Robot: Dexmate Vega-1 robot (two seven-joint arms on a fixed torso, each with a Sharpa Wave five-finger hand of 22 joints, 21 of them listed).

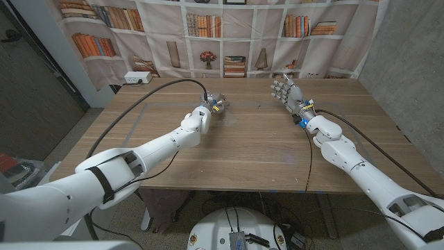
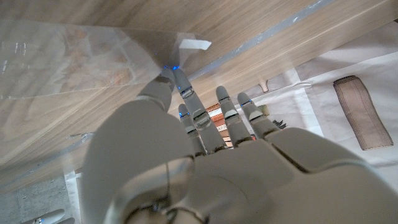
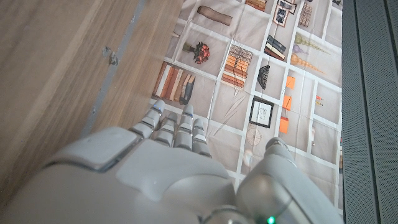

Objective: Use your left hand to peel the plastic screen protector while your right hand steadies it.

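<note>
The screen protector [image 2: 62, 59] is a clear plastic sheet with a small white tab [image 2: 194, 43] at one corner. In the left wrist view it hangs over the wooden table, and my left hand [image 2: 186, 155] pinches its edge between thumb and a fingertip [image 2: 169, 73]. In the head view my left hand [image 1: 211, 105] is over the far middle of the table [image 1: 250, 149]; the sheet is too transparent to make out there. My right hand [image 1: 286, 90] is lifted at the far right with fingers spread, apart from the sheet and holding nothing. The right wrist view shows its fingers [image 3: 171, 127] stretched toward the backdrop.
A printed bookshelf backdrop [image 1: 222, 35] hangs behind the table's far edge. A white power strip [image 1: 137, 78] lies at the far left corner. Black cables [image 1: 149, 94] run from both wrists across the tabletop.
</note>
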